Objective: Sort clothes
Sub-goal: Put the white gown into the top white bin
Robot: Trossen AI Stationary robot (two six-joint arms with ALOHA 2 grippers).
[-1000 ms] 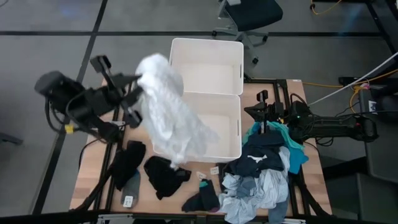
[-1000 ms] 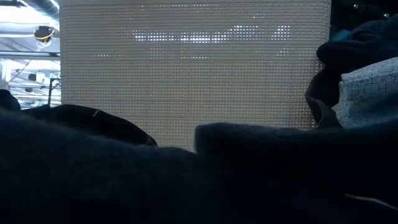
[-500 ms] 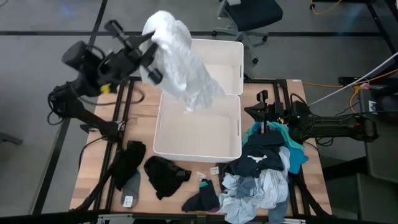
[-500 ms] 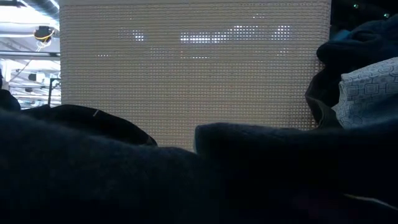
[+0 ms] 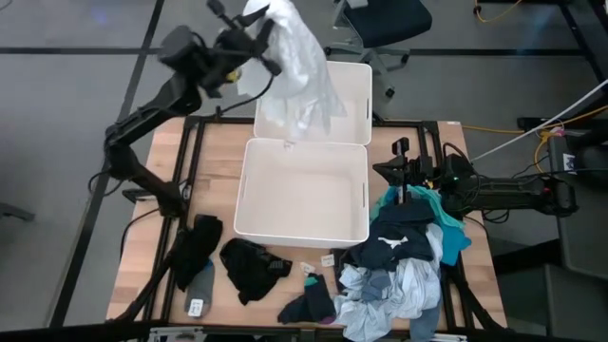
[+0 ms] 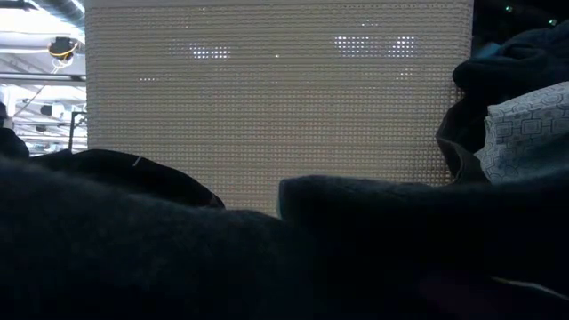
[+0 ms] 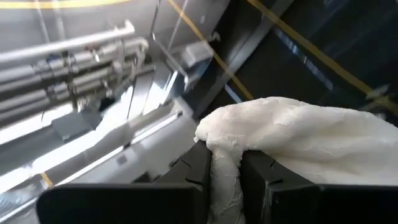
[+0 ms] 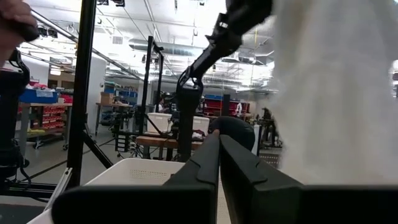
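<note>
Your left gripper is raised high over the far bin, its jaws clamped on a white garment. The left wrist view confirms the hold: the cloth is pinched between the two dark fingers, bunching upward and spilling to one side. The garment hangs over the far bin's near-left part, its lowest folds close above the edge shared with the near bin, which lies between the far bin and the loose clothes.

The step in hand, judged from this pose, is the carry of a white item to the far bin. What the next move calls for: bring the gripper down and further inside the far bin's walls before you part the jaws, so the trailing cloth does not drape over the shared edge.

Your right gripper waits raised beside the near bin's right wall, at the far end of the mixed pile; its fingers lie pressed together, holding nothing.

Unsorted items remain on the table: the mixed pile at right, a dark garment, another at left, and socks along the near edge.
</note>
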